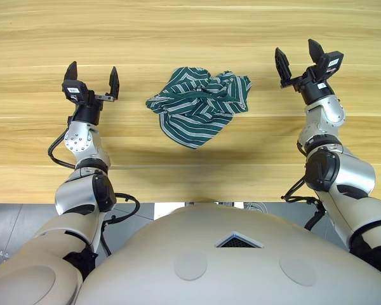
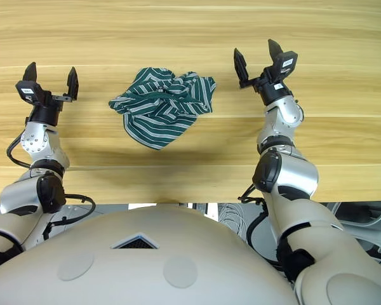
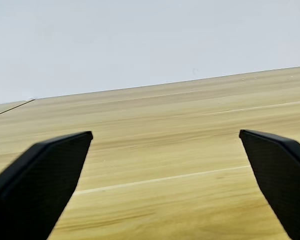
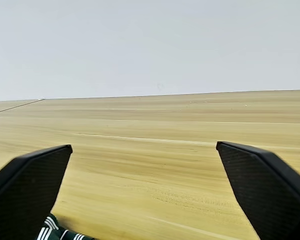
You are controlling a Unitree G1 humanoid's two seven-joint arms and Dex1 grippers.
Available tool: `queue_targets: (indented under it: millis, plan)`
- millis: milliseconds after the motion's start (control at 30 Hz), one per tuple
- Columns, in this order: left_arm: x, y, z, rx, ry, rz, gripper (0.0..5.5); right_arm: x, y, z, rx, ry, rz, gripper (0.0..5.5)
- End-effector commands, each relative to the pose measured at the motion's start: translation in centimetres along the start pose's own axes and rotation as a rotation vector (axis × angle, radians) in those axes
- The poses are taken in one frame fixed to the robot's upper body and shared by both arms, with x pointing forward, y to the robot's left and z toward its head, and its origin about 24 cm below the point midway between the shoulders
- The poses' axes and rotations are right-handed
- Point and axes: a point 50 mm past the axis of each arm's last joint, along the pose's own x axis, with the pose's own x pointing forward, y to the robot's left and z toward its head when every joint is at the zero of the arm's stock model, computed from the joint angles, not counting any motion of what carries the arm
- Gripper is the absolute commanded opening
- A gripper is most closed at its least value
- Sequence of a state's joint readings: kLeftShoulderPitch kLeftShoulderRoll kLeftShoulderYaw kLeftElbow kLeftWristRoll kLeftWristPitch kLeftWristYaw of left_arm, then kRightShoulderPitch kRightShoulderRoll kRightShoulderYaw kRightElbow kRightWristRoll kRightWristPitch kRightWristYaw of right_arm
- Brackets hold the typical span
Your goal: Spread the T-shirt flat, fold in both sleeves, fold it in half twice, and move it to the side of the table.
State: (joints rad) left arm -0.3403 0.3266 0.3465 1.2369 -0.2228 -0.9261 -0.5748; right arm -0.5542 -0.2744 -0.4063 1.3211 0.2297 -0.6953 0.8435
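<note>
The left tool [image 1: 93,71], its two black fingers spread wide and holding nothing, hovers over the pale wood-plank counter [image 1: 190,25] to the robot's left. The right tool [image 1: 297,52], likewise spread and bare, stands to the right, a little farther from the robot. Between them, apart from both, lies the dark green T-shirt with white stripes [image 1: 200,105], crumpled in a heap on the counter; the heap runs longer left to right, with one pointed corner toward the robot
</note>
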Motion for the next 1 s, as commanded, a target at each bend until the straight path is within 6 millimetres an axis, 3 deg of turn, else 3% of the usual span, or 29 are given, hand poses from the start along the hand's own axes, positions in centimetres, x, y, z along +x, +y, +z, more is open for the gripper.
queue_targets:
  millis: [33,133,333,433,600,1000]
  plan:
    - [0.2,-0.1,0.2,0.008,-0.009,-0.023,5.37,0.0,1.1,-0.1,-0.018,0.004,0.173,5.40]
    - [0.2,-0.2,0.2,0.007,-0.009,-0.031,5.37,-1.1,2.5,-0.5,-0.012,0.003,0.457,5.40]
    - [0.2,-0.3,0.1,0.006,-0.006,-0.045,5.37,-2.2,5.6,-1.8,-0.094,0.079,0.813,5.40]
    - [0.2,-0.3,0.2,0.007,-0.008,-0.047,5.37,-2.0,6.3,-2.6,-0.177,0.177,0.820,5.40]
    - [0.3,-0.4,0.2,0.007,-0.014,-0.051,5.40,-1.2,6.4,-3.2,-0.258,0.269,0.736,4.46]
    - [0.4,-0.4,0.4,0.008,-0.025,-0.054,5.40,-1.1,6.5,-3.8,-0.300,0.338,0.722,2.34]
